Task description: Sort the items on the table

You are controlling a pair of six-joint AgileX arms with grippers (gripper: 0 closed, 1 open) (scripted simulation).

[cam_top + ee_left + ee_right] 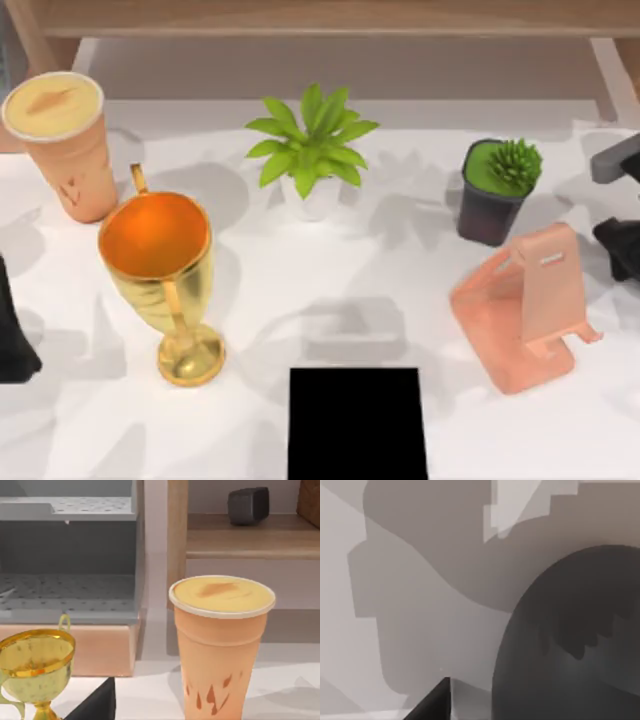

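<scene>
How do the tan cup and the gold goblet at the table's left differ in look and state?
The tan cup has matte sides with darker spots and no handle; the gold goblet is shiny metal with side handles. The cup tapers from its rim to its base; the goblet narrows to a stem on a round foot. The cup is filled to a creamy top; the goblet's bowl looks empty. Both stand upright on the table, apart.

Black pad [357,423] cut off at the near edge; left hand [15,335] and right hand [620,205] cropped at the side edges.
</scene>
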